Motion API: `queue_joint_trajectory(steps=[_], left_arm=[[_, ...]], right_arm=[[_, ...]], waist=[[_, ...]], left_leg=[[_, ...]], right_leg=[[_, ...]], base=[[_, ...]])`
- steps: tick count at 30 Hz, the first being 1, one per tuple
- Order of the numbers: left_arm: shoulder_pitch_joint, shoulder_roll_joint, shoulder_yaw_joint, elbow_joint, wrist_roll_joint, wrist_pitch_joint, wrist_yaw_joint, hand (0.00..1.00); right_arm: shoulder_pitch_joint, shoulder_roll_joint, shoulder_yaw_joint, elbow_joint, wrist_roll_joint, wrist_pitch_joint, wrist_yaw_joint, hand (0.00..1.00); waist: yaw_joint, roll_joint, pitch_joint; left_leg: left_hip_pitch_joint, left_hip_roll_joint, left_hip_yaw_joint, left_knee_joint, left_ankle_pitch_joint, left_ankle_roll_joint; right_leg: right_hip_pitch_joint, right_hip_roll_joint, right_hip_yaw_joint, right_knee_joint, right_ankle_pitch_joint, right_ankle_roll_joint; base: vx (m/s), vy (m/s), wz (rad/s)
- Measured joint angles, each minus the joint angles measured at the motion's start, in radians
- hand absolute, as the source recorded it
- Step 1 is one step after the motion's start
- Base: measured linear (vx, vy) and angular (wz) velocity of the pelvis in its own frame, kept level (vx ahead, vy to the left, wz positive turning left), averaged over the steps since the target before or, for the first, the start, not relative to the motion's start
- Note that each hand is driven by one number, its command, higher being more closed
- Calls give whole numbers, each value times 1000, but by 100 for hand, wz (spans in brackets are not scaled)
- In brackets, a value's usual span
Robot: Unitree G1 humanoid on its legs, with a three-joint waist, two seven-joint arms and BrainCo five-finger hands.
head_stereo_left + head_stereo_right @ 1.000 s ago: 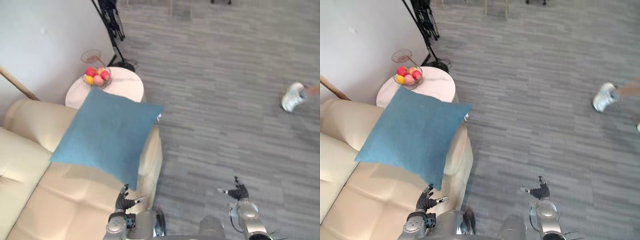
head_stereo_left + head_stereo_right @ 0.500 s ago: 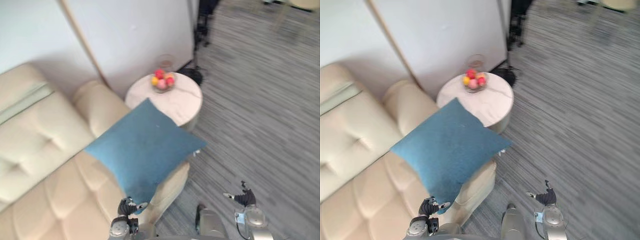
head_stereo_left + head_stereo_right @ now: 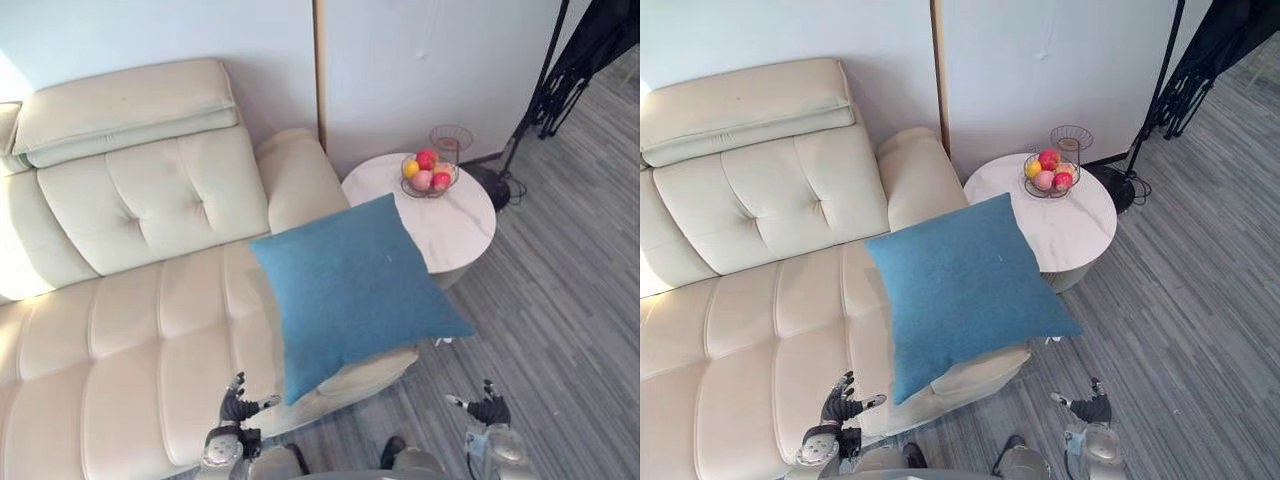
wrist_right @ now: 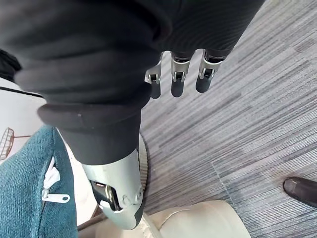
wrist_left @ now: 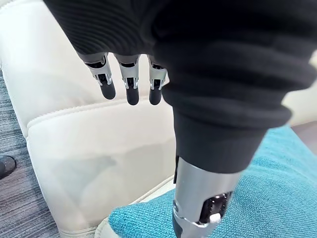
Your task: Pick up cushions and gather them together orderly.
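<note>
A blue cushion (image 3: 350, 285) covers the armrest of the cream sofa (image 3: 140, 300), hiding most of it; left hand (image 3: 238, 405) and right hand (image 3: 489, 410) hang low, fingers straight, apparently empty.

— What kind of place is this?
— It looks like a living room in a home. A big cream sofa (image 3: 130, 290) sits at 9 o'clock, with a blue cushion (image 3: 350, 290) on its end.
— What else shows it?
— A small round white table (image 3: 455, 225) at 2 o'clock holds a wire bowl of fruit (image 3: 428, 175). The grey striped floor (image 3: 570, 300) is at 4 o'clock.
</note>
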Motion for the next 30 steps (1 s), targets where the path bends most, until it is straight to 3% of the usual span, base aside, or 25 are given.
queue_joint_trajectory(steps=[2, 3, 5, 6, 7, 8, 10, 13, 18, 23, 27, 30], left_arm=[[1, 24, 0, -2, 3, 0, 1, 0], [1, 34, 1, -1, 3, 0, 2, 0], [-6, 51, 6, -4, 4, 0, 4, 0], [-12, 88, 9, -12, 3, -2, 12, 0], [-20, 94, 10, -14, 3, -2, 22, 0], [-23, 90, 10, -21, 3, -2, 24, 0], [-22, 64, 12, -62, 3, -4, 23, 0], [-32, 54, 11, -95, 1, -8, 23, 0], [-104, 53, 8, -104, -12, -14, 21, 0], [-234, 55, -28, -104, -64, -18, 28, 0], [-386, 45, -81, -101, -120, -21, 50, 0], [-505, 25, -114, -74, -182, -27, 74, 0]], right_arm=[[53, -2, -19, -99, -1, 4, -10, 0], [61, -3, -21, -119, -2, 3, -17, 0], [62, -8, -24, -159, -5, 2, -26, 0], [67, -9, -31, -197, -22, 1, -39, 0], [67, -18, -49, -217, -32, 1, -42, 0], [68, -21, -68, -235, -33, 1, -43, 0], [52, -53, -104, -310, -37, 0, -48, 0], [18, -93, -104, -339, -39, -1, -37, 0], [-8, -134, -59, -343, -25, -2, -2, 0], [-154, -178, 74, -305, 19, -7, 29, 0], [-340, -187, 177, -230, 58, -6, 43, 0], [-473, -203, 216, -155, 90, -2, 30, 0]], waist=[[-34, -13, 4], [-35, -12, 5], [-38, -20, 2], [-50, -42, -8], [-65, -53, -13], [-65, -46, -14], [-54, -12, -13], [-55, 15, -24], [-57, 17, -25], [-56, 14, 13], [-33, 19, 103], [-33, 23, 150]], left_leg=[[14, -17, -55, 4, -4, 5], [13, -15, -61, 6, -3, 5], [-6, -8, -84, 20, -3, 3], [-39, -14, -109, 41, 0, -9], [-57, -12, -142, 57, -1, -13], [-54, -6, -150, 61, 0, -17], [-55, 13, -150, 58, 14, -34], [-56, 16, -162, 36, 32, -44], [-68, 9, -200, -17, 79, -50], [-172, -7, -237, -13, 119, -41], [-278, -10, -250, -14, 167, -40], [-335, -21, -264, -25, 201, -33]], right_leg=[[-50, 7, 187, 109, -12, -1], [-57, 22, 233, 104, -35, 3], [-67, 58, 317, 35, -54, 20], [-58, 81, 356, -65, -46, 29], [-48, 80, 355, -64, -22, 30], [-44, 83, 340, -67, -26, 27], [-47, 104, 338, -65, -20, 16], [-45, 115, 318, -73, -19, 10], [-43, 112, 272, -89, -16, 6], [-120, 99, 235, -81, 2, -11], [-226, 97, 230, -59, 32, -23], [-292, 86, 225, -34, 44, -28]], base=[[-70, -9, 58], [-25, -35, 35], [-49, -108, 28], [-52, -200, 68], [8, -173, 73], [67, -145, 41], [85, -102, -1], [69, -69, 4], [60, -51, 31], [-76, 4, 27], [-135, -5, 11], [-159, -20, 16]])
